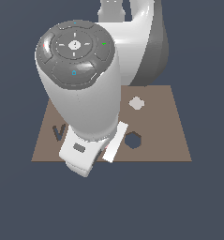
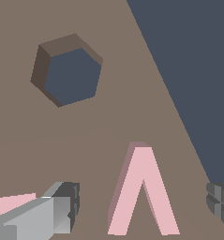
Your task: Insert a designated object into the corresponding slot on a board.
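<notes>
In the wrist view the pale-pink V-shaped piece (image 2: 141,192) lies flat on the brown board (image 2: 113,117). My gripper (image 2: 142,205) is open, with one finger (image 2: 57,211) on each side of the V and apart from it. In the exterior view the arm's white hand (image 1: 78,154) hangs low over the board's (image 1: 169,140) near edge and hides the V piece. The dark V-shaped slot (image 1: 58,132) is at the exterior view's left, just clear of the arm.
A dark hexagonal hole (image 1: 132,139) (image 2: 69,70) is cut in the board near the gripper. A light grey four-lobed shape lies farther back. Part of another pink piece (image 2: 10,204) shows behind one finger. The board's edge (image 2: 179,122) runs close by.
</notes>
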Motion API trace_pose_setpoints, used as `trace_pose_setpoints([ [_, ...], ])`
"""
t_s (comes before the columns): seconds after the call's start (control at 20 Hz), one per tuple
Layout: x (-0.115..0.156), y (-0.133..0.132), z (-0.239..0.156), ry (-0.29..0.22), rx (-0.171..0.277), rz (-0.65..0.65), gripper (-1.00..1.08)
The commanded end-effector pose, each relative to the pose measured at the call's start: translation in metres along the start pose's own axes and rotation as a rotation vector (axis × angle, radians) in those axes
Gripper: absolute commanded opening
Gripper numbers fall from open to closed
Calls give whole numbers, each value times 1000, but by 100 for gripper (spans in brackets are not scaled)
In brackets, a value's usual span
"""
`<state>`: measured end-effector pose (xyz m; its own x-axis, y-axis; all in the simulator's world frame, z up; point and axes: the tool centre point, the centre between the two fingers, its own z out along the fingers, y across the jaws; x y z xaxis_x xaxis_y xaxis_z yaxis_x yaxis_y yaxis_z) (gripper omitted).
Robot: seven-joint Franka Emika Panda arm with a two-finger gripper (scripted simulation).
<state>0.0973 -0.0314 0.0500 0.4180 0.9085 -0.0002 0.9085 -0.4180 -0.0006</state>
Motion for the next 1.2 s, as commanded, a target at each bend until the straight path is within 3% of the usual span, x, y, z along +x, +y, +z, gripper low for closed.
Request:
trace_pose_setpoints([
  [0.0, 0, 0, 0, 0, 0, 0, 100],
  [0.45, 0, 0, 20, 0, -1, -5, 100],
  [0.5, 0, 0, 20, 0, -1, -5, -100],
  [1.15, 1, 1, 16, 0, -1, -5, -100],
])
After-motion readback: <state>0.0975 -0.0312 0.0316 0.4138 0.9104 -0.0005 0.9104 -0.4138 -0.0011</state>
